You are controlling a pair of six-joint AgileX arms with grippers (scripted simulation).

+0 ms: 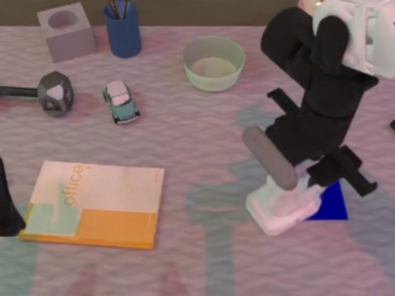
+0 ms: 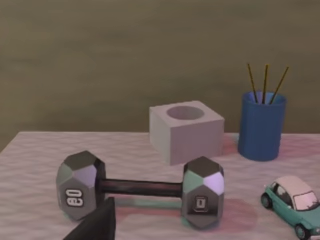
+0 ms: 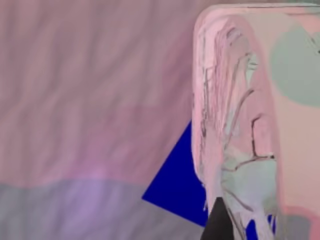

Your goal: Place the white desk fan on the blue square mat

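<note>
From above, the right gripper (image 1: 296, 161) hangs over the fan (image 1: 285, 206), its grip hidden; the fan covers only the mat's (image 1: 329, 205) left part, so letting go risks a miss. The booklet (image 1: 99, 203) reads "office". Left wrist: the dumbbell (image 2: 142, 188) bears the number 60. Right wrist: the fan (image 3: 250, 125) is close, the mat (image 3: 177, 187) beneath.

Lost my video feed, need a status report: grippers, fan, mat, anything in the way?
Right gripper at the white desk fan, fingers hidden. Fan base overlapping the blue square mat, mostly off its left edge. Left gripper parked at table's left edge. Nothing blocking.
</note>
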